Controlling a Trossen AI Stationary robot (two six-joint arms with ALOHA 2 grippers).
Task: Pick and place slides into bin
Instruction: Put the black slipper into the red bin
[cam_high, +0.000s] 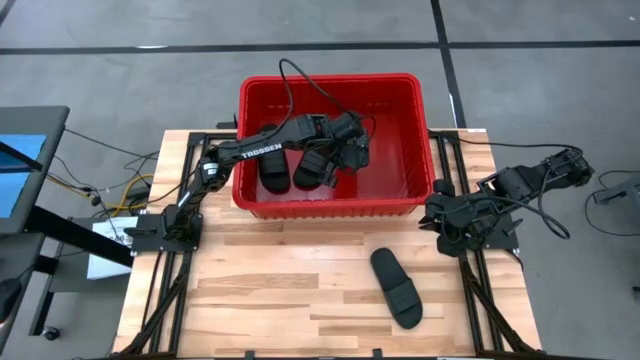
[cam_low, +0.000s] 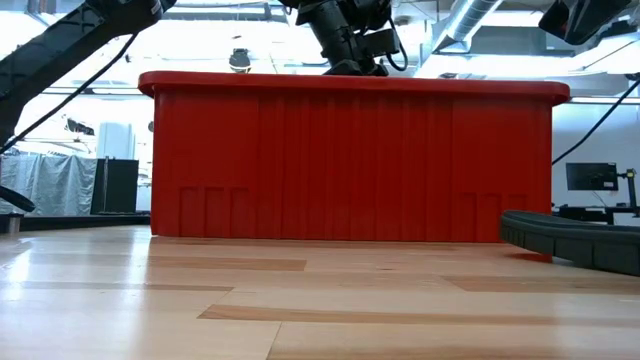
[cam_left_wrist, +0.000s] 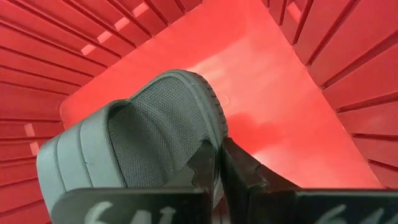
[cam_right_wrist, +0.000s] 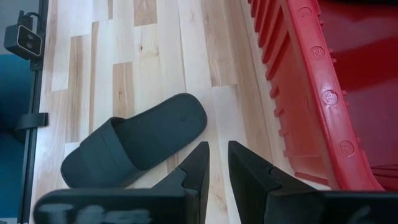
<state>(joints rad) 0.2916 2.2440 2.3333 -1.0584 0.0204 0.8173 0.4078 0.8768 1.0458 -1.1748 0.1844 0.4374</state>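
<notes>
The red bin (cam_high: 330, 207) stands at the table's far middle. My left gripper (cam_high: 352, 150) reaches down into it and is shut on a black slide (cam_left_wrist: 155, 130). One more slide lies on the bin's floor to its left. A third slide (cam_high: 397, 287) lies sole down on the table in front of the bin, and also shows in the right wrist view (cam_right_wrist: 137, 146). My right gripper (cam_right_wrist: 218, 163) waits at the table's right edge, empty, with a narrow gap between its fingers. My left gripper pinches the slide's sole by its side edge (cam_left_wrist: 216, 134) between its two fingers (cam_left_wrist: 202, 171), coming from above and pointing down into the bin. The slide hangs tilted below the fingers, footbed toward the camera. Whether its lower end touches the bin's floor cannot be told.
The bin's right part (cam_left_wrist: 273, 93) is bare red floor. The bin's tall near wall (cam_low: 350, 160) stands between the table's front and its inside. Bare wooden table (cam_high: 270, 290) lies in front of the bin, left of the loose slide.
</notes>
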